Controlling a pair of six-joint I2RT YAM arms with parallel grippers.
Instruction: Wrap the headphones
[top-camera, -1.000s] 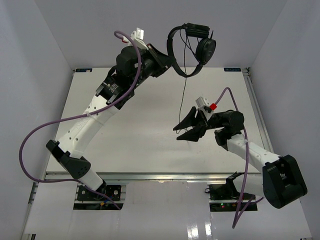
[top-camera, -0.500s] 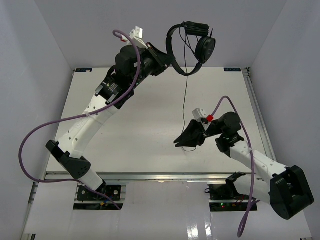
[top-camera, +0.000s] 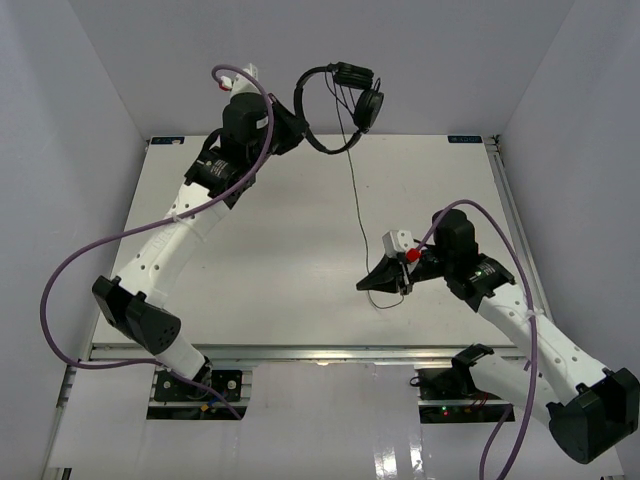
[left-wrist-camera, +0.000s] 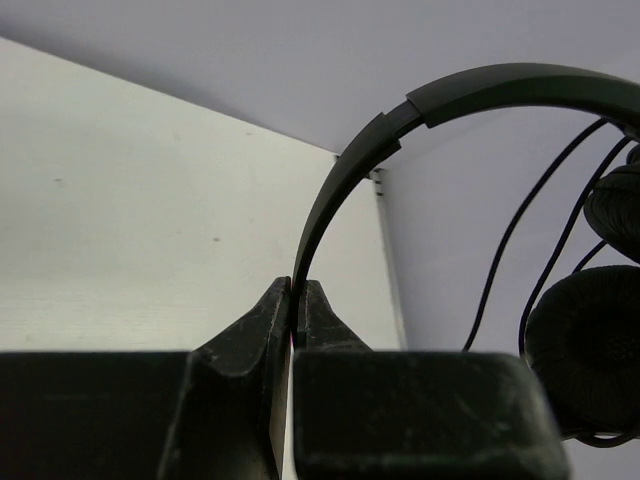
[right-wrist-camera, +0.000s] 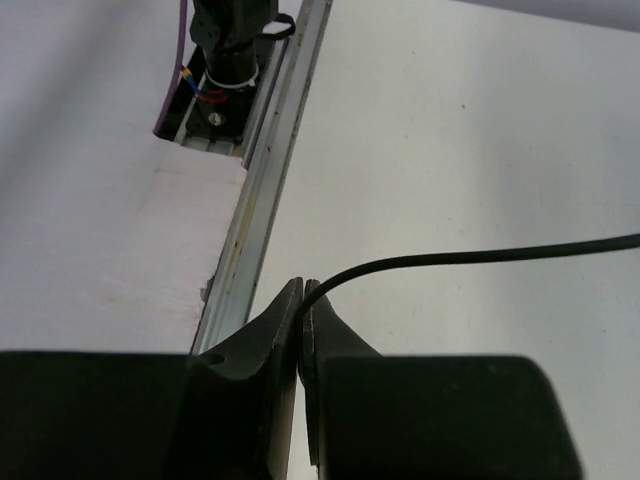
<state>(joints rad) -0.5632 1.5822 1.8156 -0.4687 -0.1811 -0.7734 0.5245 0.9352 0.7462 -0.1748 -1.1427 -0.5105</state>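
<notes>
The black headphones (top-camera: 335, 105) hang high above the table's far edge. My left gripper (top-camera: 298, 125) is shut on the thin headband (left-wrist-camera: 345, 175), with the padded earcups (left-wrist-camera: 590, 350) hanging to the right of it. The thin black cord (top-camera: 353, 200) runs down from the earcups to my right gripper (top-camera: 372, 286), which is shut on the cord (right-wrist-camera: 450, 258) well above the table's near middle. A short end of the cord loops below that gripper.
The white table (top-camera: 270, 260) has a metal rail (right-wrist-camera: 260, 190) along its near edge. Thick purple cables (top-camera: 90, 260) loop off both arms. Grey walls stand at the left, right and back.
My left gripper has swung the headphones leftward. My right gripper has closed on the cord and now sits lower, still well above the table.
</notes>
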